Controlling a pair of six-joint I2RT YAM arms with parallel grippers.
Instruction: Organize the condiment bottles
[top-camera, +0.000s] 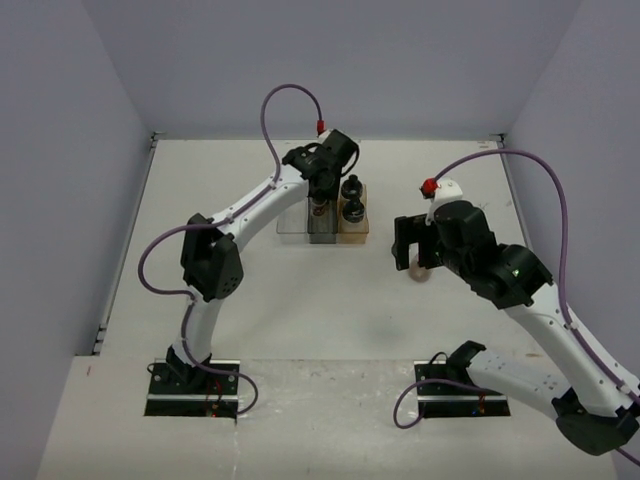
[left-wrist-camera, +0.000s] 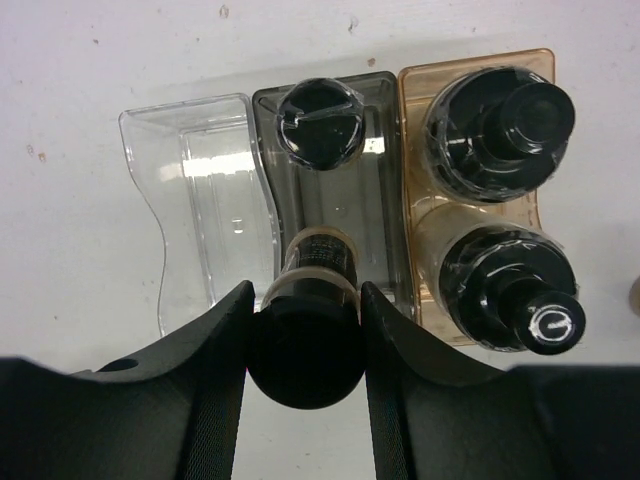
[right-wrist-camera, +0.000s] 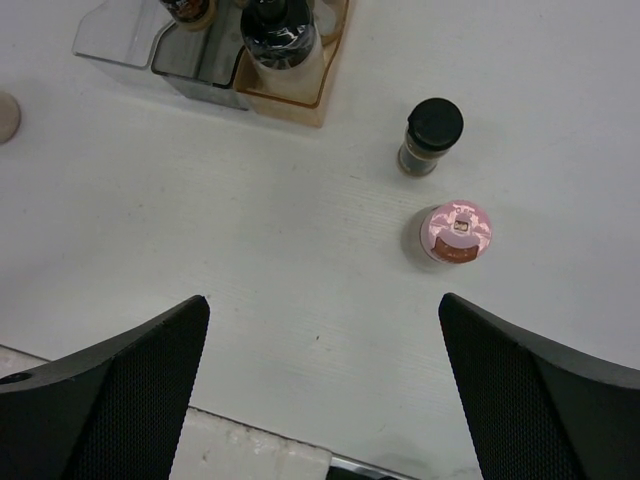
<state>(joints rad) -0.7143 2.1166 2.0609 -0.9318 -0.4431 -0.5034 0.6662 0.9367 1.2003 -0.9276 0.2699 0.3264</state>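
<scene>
The left hand (left-wrist-camera: 305, 290) is closed on the black cap of a spice bottle, the gripped bottle (left-wrist-camera: 318, 262), with one finger pressed against each side of the cap. This bottle, with a pale neck and dark label, sits in the near half of the grey middle compartment (left-wrist-camera: 375, 200) of the three-part tray (top-camera: 290, 226); whether its base touches the compartment floor cannot be told. At the far end of the same grey compartment stands a second black-capped bottle (left-wrist-camera: 320, 122), apart from the gripped one.

The tan compartment (left-wrist-camera: 470, 63) on the right holds two more black-capped bottles, upright and one behind the other: the far tan-side bottle (left-wrist-camera: 500, 125) and the near tan-side bottle (left-wrist-camera: 510, 300). The clear compartment (left-wrist-camera: 200, 190) forms the tray's left part.

The right hand (right-wrist-camera: 322, 300) is open, its fingers spread wide above bare tabletop (top-camera: 300, 320) and gripping nothing. Beyond it, to the right of the tray and well apart from it, two bottles stand upright on the tabletop: a loose black-capped bottle (right-wrist-camera: 432, 135) with brownish contents, and just beside it, on the side toward the right hand, a pink-capped bottle (right-wrist-camera: 455, 235). The two do not touch.

A small pale object (top-camera: 421, 272) lies on the tabletop well to the left of the right hand; what it is cannot be told
</scene>
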